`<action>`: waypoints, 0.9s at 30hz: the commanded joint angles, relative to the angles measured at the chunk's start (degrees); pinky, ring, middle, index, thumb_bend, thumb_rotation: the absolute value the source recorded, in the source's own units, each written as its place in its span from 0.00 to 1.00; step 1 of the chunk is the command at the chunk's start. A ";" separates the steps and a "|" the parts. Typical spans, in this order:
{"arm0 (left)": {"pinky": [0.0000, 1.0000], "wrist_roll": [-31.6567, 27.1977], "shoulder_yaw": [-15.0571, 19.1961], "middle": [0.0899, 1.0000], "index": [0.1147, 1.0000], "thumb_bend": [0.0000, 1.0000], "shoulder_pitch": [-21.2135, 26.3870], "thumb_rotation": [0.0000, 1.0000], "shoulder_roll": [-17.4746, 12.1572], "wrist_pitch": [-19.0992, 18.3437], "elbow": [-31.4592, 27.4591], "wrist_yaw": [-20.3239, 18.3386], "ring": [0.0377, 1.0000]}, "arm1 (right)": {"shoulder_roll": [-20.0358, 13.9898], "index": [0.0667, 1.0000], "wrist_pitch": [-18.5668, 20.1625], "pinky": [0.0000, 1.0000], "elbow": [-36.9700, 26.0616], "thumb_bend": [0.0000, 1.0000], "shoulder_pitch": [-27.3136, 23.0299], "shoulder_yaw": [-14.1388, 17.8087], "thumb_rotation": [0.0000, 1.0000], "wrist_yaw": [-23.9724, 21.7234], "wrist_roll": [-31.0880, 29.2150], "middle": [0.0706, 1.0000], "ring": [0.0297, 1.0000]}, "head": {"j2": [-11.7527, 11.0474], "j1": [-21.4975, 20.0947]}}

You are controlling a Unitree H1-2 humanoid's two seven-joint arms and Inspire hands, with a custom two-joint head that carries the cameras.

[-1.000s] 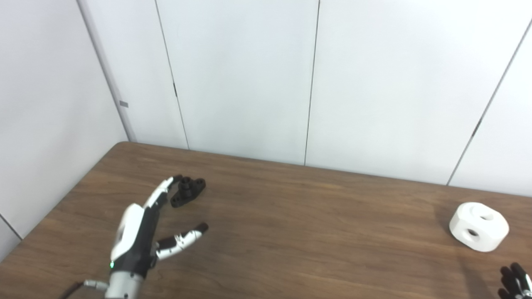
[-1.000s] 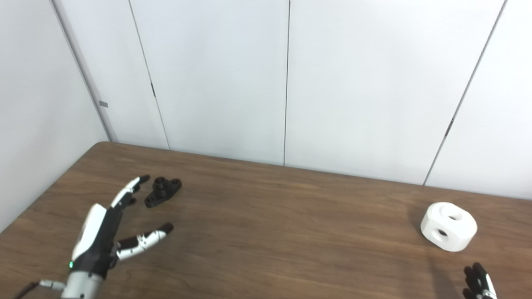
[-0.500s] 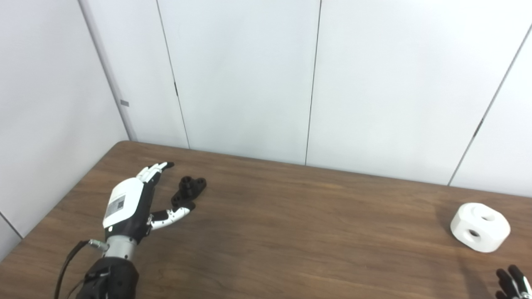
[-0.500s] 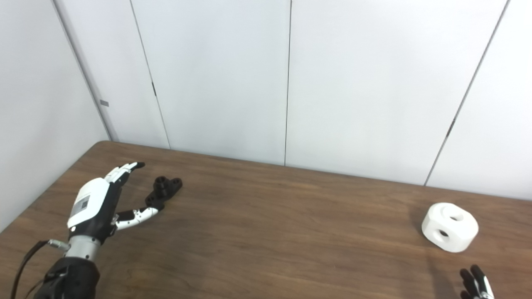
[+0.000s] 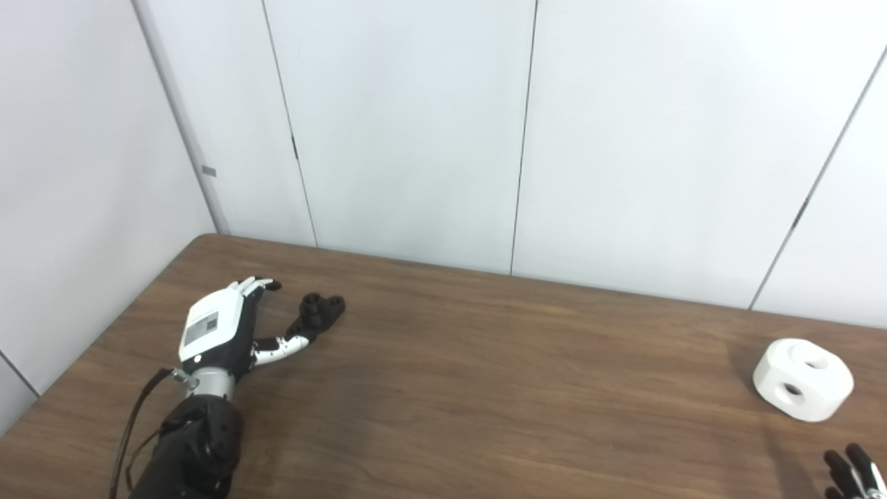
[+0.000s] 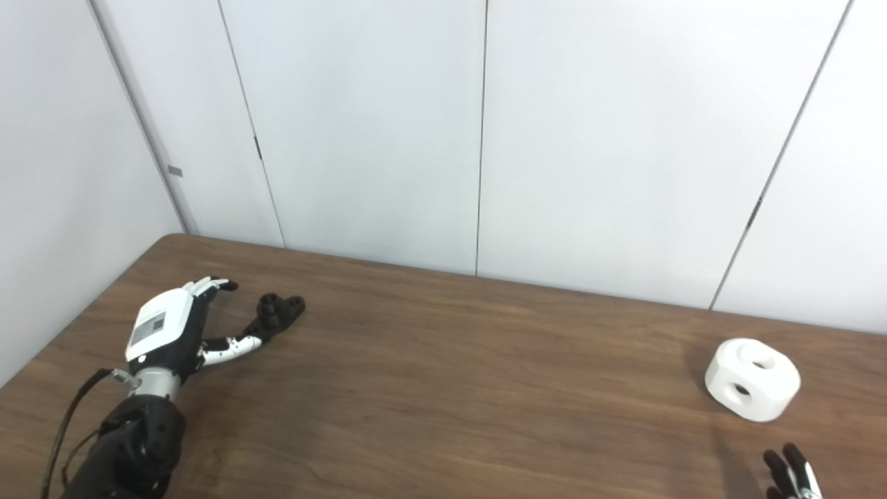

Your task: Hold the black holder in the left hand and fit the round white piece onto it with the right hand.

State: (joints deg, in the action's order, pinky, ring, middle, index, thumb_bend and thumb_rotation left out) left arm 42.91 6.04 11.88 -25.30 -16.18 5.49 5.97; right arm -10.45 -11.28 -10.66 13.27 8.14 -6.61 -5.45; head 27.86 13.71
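The left hand (image 5: 218,331) has slid forward along the table (image 5: 485,388) since a second ago, fingers spread wide, thumb tip now at the near end of the black holder (image 5: 317,315), which lies unmoved; nothing gripped; the round white piece (image 5: 802,379) sits well apart at the right; the right hand (image 5: 854,473) shows only fingertips at the bottom edge, so its state I cannot tell.
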 commanded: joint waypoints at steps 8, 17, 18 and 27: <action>0.90 0.41 -4.21 0.89 0.75 0.85 5.65 0.46 -2.89 -5.22 3.89 -2.69 0.94 | 1.39 1.00 0.01 1.00 0.13 0.55 2.32 -0.72 1.00 0.39 -0.84 0.96 1.00 | 0.32 -0.16; 0.90 -4.22 -5.33 0.90 0.74 0.85 7.81 0.49 -3.54 -5.80 6.02 -5.82 0.96 | 1.59 1.00 0.61 1.00 -0.74 0.55 2.66 -0.77 1.00 0.54 -0.14 0.96 1.00 | 0.67 -0.39; 0.90 -4.45 -5.47 0.90 0.73 0.86 7.93 0.51 -3.58 -5.85 6.05 -5.99 0.96 | 1.60 1.00 0.84 1.00 -0.85 0.55 2.69 -0.78 1.00 0.53 -0.20 0.96 1.00 | 0.67 -0.39; 0.87 -5.37 -5.98 0.88 0.67 0.84 8.94 0.47 -2.78 -5.76 7.99 -3.69 0.93 | 1.67 1.00 -0.19 1.00 -0.74 0.53 2.79 -0.87 1.00 0.39 0.14 0.96 1.00 | 0.85 -0.55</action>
State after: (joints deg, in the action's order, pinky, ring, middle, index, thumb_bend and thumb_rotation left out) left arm 37.85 0.12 18.90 -27.16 -22.18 13.46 1.43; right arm -9.83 -10.03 -12.14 14.57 7.73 -6.60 -4.81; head 28.65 13.10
